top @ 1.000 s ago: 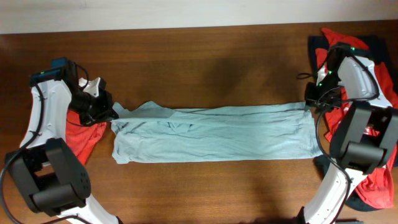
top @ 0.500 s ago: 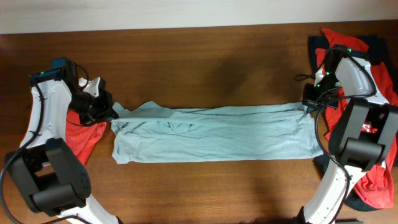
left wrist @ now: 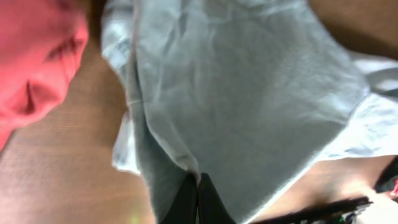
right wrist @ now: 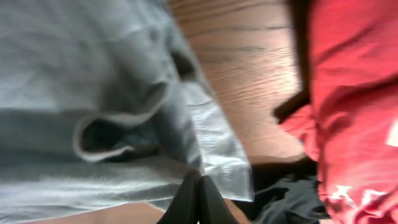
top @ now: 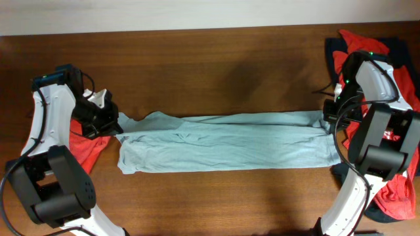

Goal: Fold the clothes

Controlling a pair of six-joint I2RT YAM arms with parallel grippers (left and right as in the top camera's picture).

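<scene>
A light blue garment lies stretched in a long band across the table. My left gripper is shut on its upper left edge; in the left wrist view the black fingers pinch the blue cloth. My right gripper is shut on its upper right edge; in the right wrist view the fingers pinch the blue cloth at its hem.
A red garment lies under my left arm, also in the left wrist view. A pile of red and dark clothes sits at the right edge, red cloth in the right wrist view.
Both grippers have moved a little toward the front, and the right one has closed on the blue garment. The garment's band is about as wide as before.
</scene>
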